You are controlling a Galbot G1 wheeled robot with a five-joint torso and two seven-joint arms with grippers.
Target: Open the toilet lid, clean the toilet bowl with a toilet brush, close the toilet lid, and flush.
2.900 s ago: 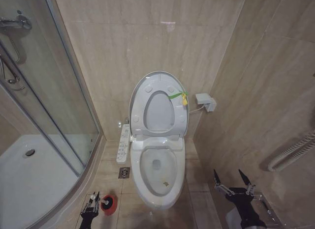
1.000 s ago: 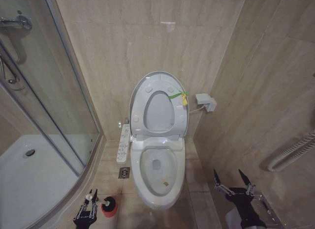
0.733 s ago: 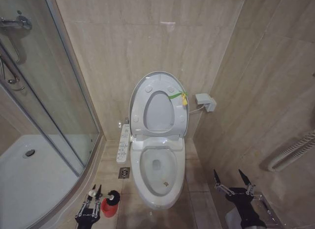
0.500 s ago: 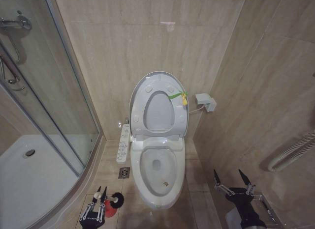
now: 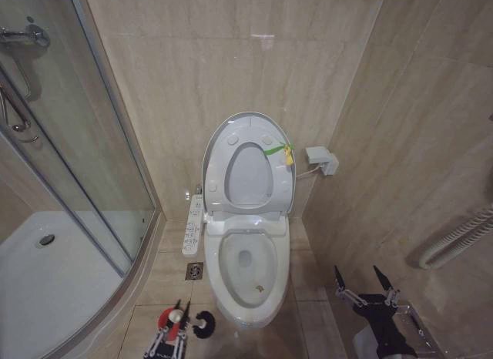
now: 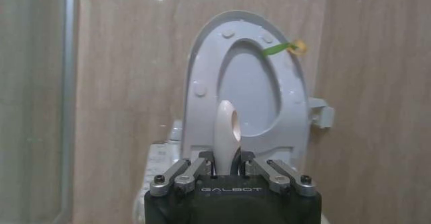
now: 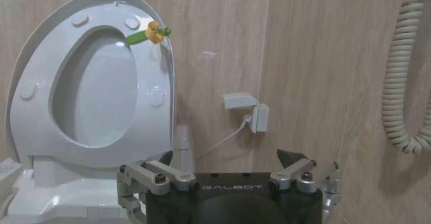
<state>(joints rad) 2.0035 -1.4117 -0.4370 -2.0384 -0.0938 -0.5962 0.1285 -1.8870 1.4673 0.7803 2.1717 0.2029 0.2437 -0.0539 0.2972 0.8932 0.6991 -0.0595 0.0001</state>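
Observation:
The toilet lid stands raised against the back wall with the ring seat up in front of it, a green-and-yellow tag on its edge. The white toilet bowl lies open below. Well above the floor to the bowl's left, my left gripper is shut on the toilet brush's white handle. The brush's dark head hangs between the gripper and the bowl's front. The red holder peeks out just behind the gripper. My right gripper is parked open to the bowl's right.
A glass shower enclosure closes off the left side. The side control panel and a floor drain sit left of the bowl. A wall socket and a coiled hose are on the right wall.
My left gripper has drawn the brush out of the red holder and carried it right, toward the bowl's front. The right arm has stayed still.

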